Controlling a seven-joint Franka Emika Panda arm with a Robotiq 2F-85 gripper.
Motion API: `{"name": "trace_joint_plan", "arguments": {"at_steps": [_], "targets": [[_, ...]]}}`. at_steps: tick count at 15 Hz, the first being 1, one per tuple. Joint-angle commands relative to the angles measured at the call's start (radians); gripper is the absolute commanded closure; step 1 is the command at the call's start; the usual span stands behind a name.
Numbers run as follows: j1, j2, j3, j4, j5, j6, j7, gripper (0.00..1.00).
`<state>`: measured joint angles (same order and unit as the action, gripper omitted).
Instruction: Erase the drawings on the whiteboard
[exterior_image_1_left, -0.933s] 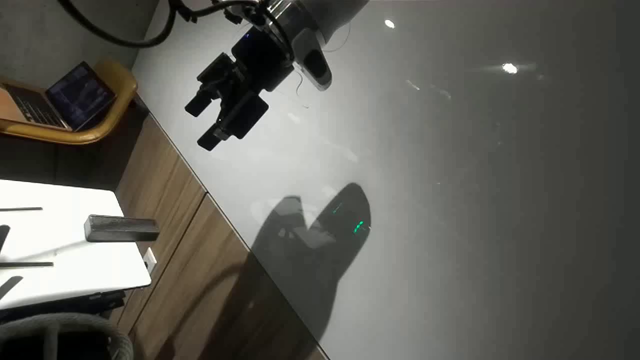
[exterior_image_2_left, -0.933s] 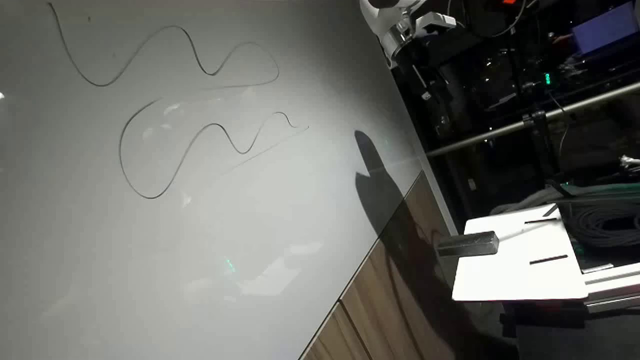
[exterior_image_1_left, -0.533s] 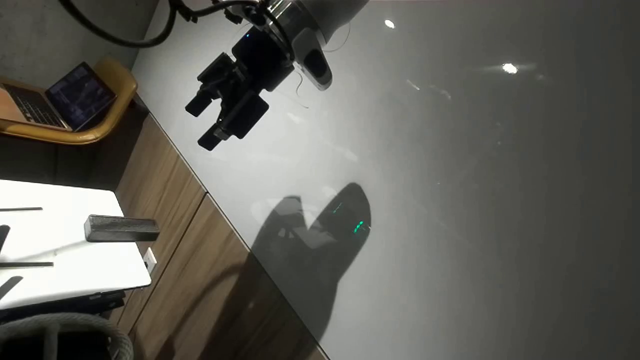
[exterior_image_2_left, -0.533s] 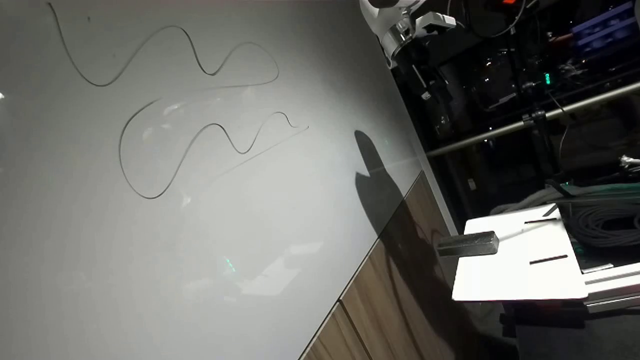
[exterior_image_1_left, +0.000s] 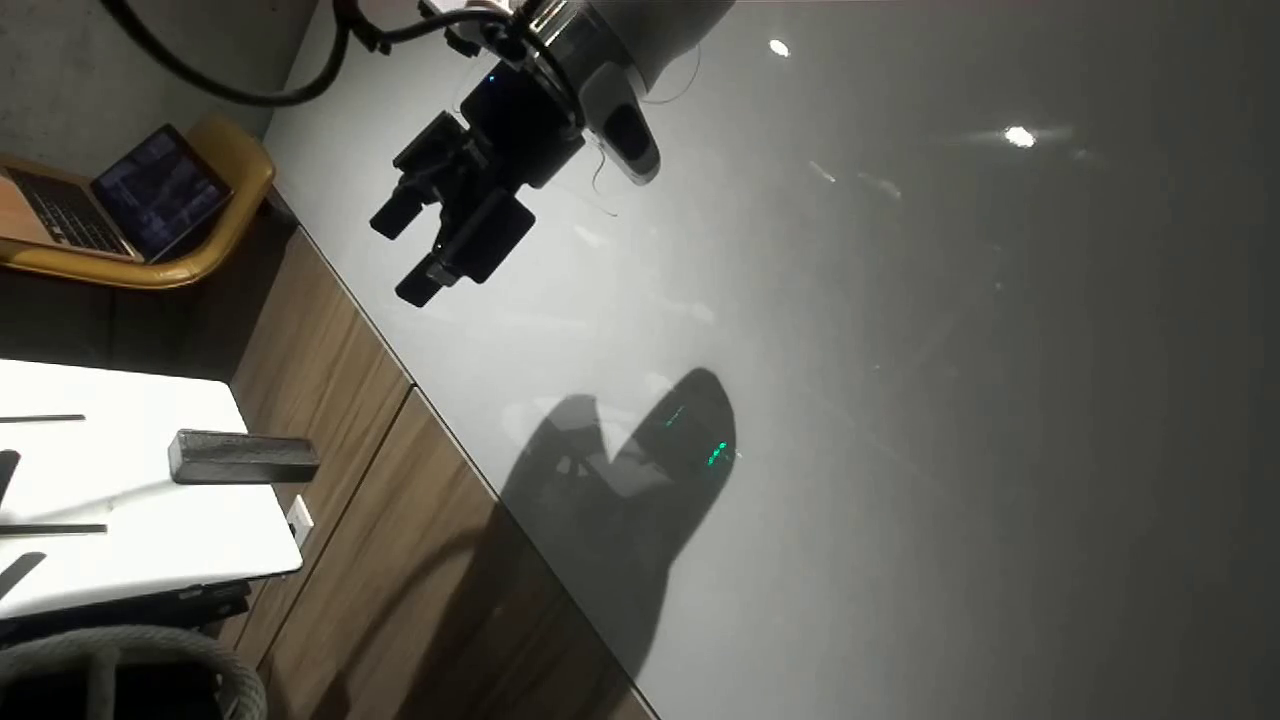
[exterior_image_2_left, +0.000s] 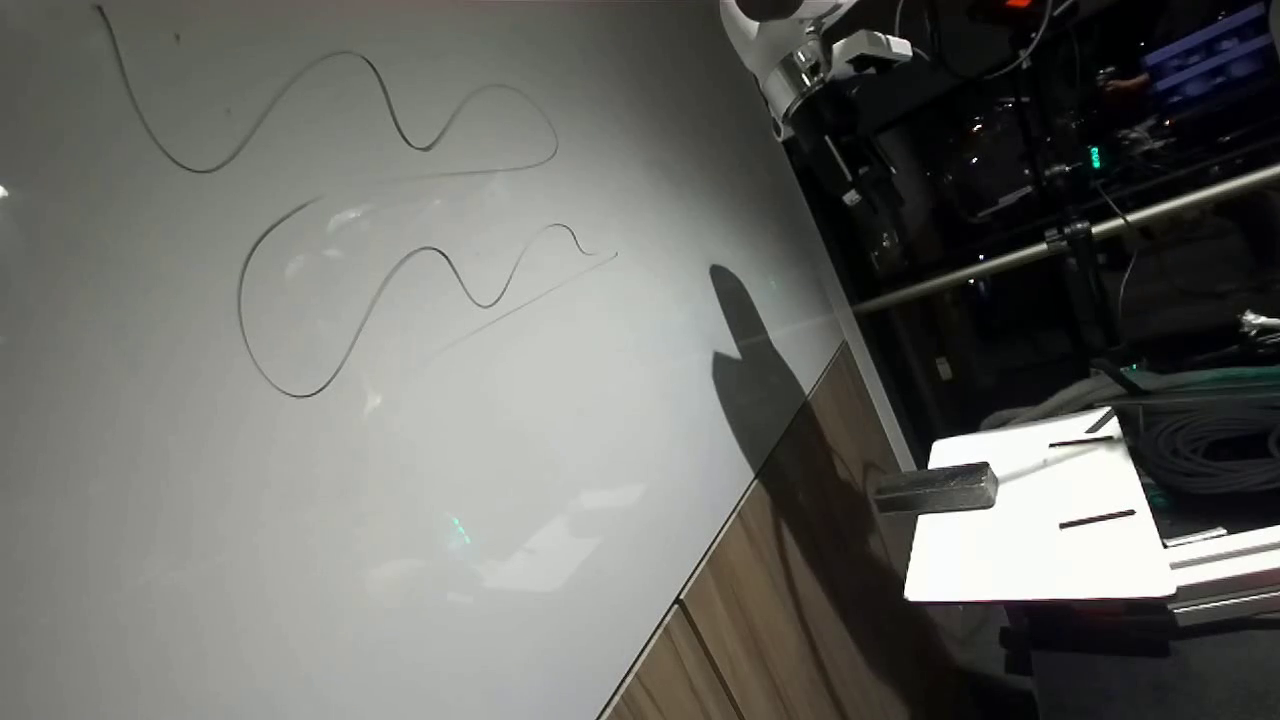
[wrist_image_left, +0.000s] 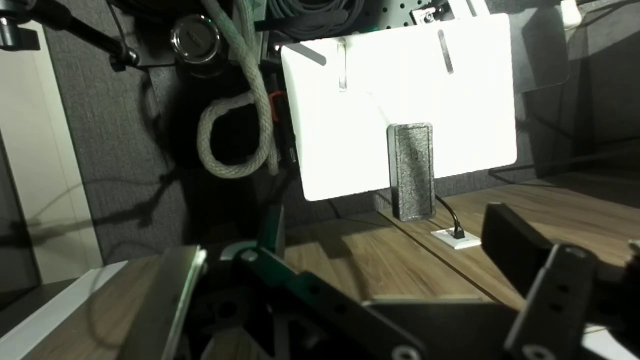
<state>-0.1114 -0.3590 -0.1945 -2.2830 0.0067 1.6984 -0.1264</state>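
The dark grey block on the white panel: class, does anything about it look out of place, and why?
Yes: in all three views one end of the dark grey block juts past the edge of the white panel, with no support visible beneath it. That looks odd, since a bump might tip it off.

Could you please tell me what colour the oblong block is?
The block is dark grey with darker mottling, clearest in the wrist view.

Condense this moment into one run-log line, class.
pincer: open, holding nothing | dark block: on white panel, overhanging edge | drawings: visible on whiteboard
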Motion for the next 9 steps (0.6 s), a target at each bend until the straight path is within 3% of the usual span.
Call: {"name": "trace_joint_plan", "arguments": {"at_steps": [1,5,9], "targets": [[-0.003,-0.062,0.049,-0.108,-0.033,0.175,0.039,0.00],[0.011,-0.148,0.152,-0.315,-0.098,0.472,0.148,0.00],[0.028,-0.142,0.263,-0.462,-0.149,0.675,0.298,0.00]]}}
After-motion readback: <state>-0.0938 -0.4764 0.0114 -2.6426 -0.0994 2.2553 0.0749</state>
